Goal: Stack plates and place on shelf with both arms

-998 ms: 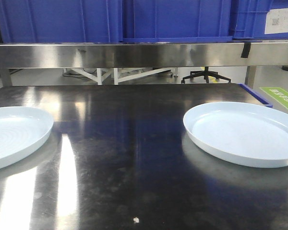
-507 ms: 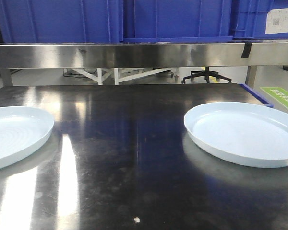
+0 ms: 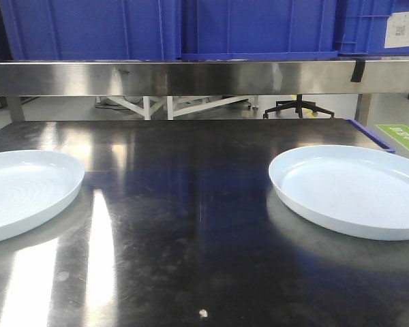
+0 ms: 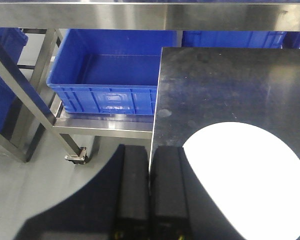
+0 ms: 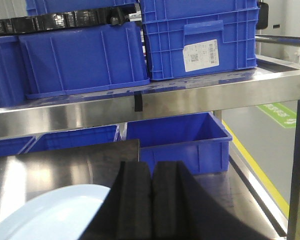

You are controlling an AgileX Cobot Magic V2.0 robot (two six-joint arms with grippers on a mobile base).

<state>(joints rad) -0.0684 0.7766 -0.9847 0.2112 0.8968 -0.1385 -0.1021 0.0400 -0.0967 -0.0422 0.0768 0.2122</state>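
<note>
Front cam: L plate (image 3: 24,191) cut off at L edge, R plate (image 3: 354,191) at R edge.

No word or number can be read for certain. In the right wrist view, at about one o'clock, a white label (image 5: 200,53) sits on the front of a blue crate (image 5: 165,50). It carries a square code, a barcode and lines of fine print, all too small to read. In the front view, at two o'clock, a white label (image 3: 403,29) on a crate (image 3: 361,27) shows a square code and is cut by the frame edge. A green floor sign (image 3: 401,138) at three o'clock bears white characters, too blurred to read.
</note>
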